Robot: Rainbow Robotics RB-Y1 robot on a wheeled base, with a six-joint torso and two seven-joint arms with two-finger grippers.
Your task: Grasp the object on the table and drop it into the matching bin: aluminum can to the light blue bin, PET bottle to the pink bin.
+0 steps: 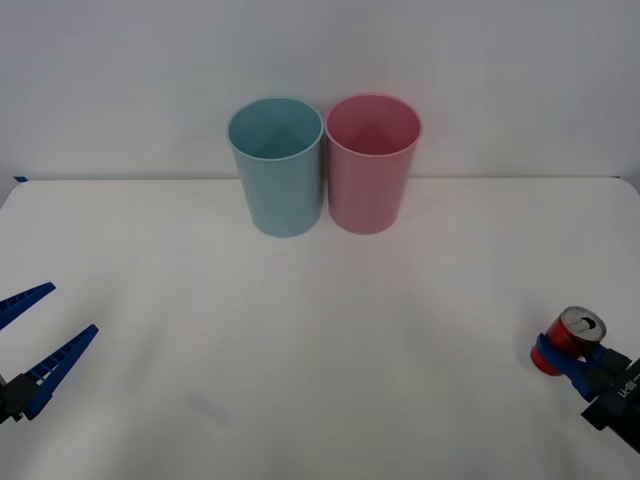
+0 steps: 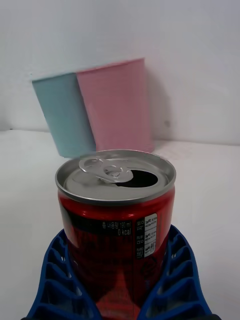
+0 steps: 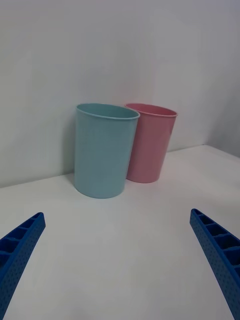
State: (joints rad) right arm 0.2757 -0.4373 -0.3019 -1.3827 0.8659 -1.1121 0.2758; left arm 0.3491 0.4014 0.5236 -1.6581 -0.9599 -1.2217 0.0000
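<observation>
The red aluminum can (image 1: pixel 573 338) with its silver top and open pull tab is held up above the table's near right. My right gripper (image 1: pixel 563 352) is shut on it. In the right wrist view both blue fingers (image 2: pixel 55 280) hug the can (image 2: pixel 117 220) low on its sides. The light blue bin (image 1: pixel 278 170) and the pink bin (image 1: pixel 371 165) stand side by side at the back middle, blue on the left, and both look empty. My left gripper (image 1: pixel 72 309) waits open at the near left, with nothing between its fingers.
The white table (image 1: pixel 320 340) runs bare between the grippers and the bins. A white wall rises just behind the bins. In the left wrist view the light blue bin (image 3: pixel 102 150) and the pink bin (image 3: pixel 152 142) stand ahead of the left gripper (image 3: pixel 116 215).
</observation>
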